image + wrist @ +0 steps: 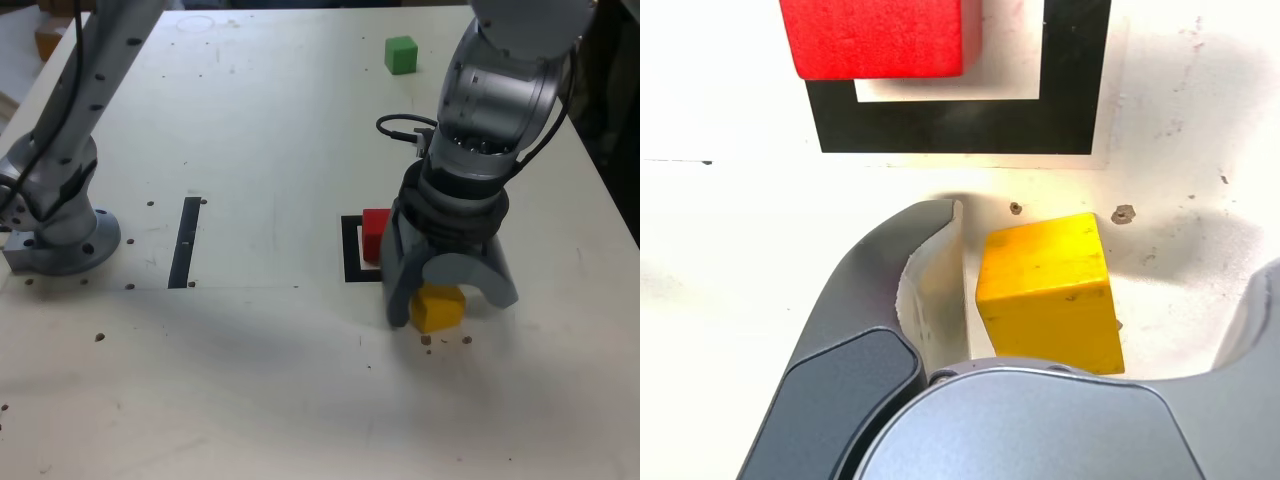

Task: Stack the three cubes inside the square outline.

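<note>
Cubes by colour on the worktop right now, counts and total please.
Red: 1, the cube at the square outline
Yellow: 1, the cube between the open gripper's fingers
Green: 1, the cube at the exterior view's far side
Total: 3

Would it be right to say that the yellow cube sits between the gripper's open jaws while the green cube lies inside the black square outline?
Not quite: the exterior view shows the red cube inside the black square outline, not the green one. The yellow cube does sit between the gripper's open jaws.
</note>
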